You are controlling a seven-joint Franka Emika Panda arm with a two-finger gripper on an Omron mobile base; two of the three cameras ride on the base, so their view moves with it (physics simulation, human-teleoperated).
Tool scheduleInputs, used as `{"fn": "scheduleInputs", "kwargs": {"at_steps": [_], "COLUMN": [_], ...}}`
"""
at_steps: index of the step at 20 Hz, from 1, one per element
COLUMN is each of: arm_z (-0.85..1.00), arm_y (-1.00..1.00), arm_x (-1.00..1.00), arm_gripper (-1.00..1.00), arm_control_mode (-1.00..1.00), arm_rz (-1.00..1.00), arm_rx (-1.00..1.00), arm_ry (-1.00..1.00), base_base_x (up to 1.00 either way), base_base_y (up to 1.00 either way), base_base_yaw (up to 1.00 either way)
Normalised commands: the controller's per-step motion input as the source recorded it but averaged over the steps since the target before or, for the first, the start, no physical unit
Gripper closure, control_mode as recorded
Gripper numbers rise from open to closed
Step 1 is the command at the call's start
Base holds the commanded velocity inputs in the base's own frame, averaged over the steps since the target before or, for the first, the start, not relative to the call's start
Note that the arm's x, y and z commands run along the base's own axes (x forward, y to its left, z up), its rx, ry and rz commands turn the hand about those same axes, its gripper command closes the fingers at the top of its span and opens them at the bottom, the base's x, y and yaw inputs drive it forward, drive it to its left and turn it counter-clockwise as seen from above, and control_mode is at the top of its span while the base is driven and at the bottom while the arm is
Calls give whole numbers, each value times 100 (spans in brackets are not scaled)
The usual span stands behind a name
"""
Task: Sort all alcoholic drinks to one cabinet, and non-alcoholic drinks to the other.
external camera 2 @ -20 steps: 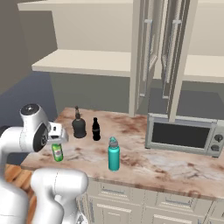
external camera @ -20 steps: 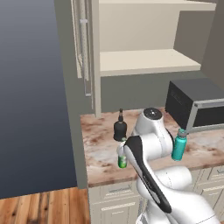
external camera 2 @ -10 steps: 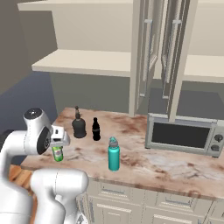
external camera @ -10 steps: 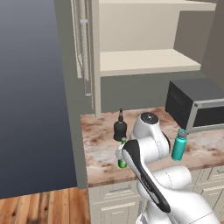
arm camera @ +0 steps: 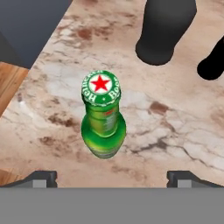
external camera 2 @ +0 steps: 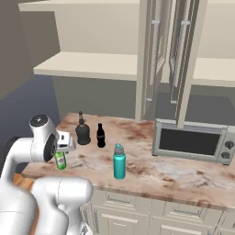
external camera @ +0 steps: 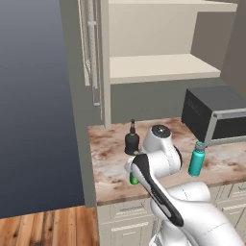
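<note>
Near the counter's (arm camera: 183,127) front left corner stands the beer bottle (arm camera: 103,118), upright, apart from the squat black bottle (arm camera: 164,26) behind it. Above it hang the jaws, spread wide and holding nothing, their tips (arm camera: 41,177) not yet around the bottle.

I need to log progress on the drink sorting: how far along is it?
Nothing is sorted yet: the cabinet shelf holds no bottles. In hand: the open gripper hovers above the green beer bottle, not gripping it. Left: that bottle, the squat black bottle, the cola bottle and the teal bottle, all on the counter.
</note>
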Motion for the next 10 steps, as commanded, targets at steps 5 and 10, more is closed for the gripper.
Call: {"fn": "scheduleInputs", "kwargs": {"at_steps": [5,10], "arm_z": [-15,-20], "arm_y": [11,6], "arm_x": [23,11], "arm_gripper": [-100,-100], "arm_control_mode": [-100,-100], "arm_rz": [0,0], "arm_rx": [0,0], "arm_ry": [0,0], "base_base_x": [0,0], "base_base_y": [0,0], "base_base_yaw": [0,0]}}
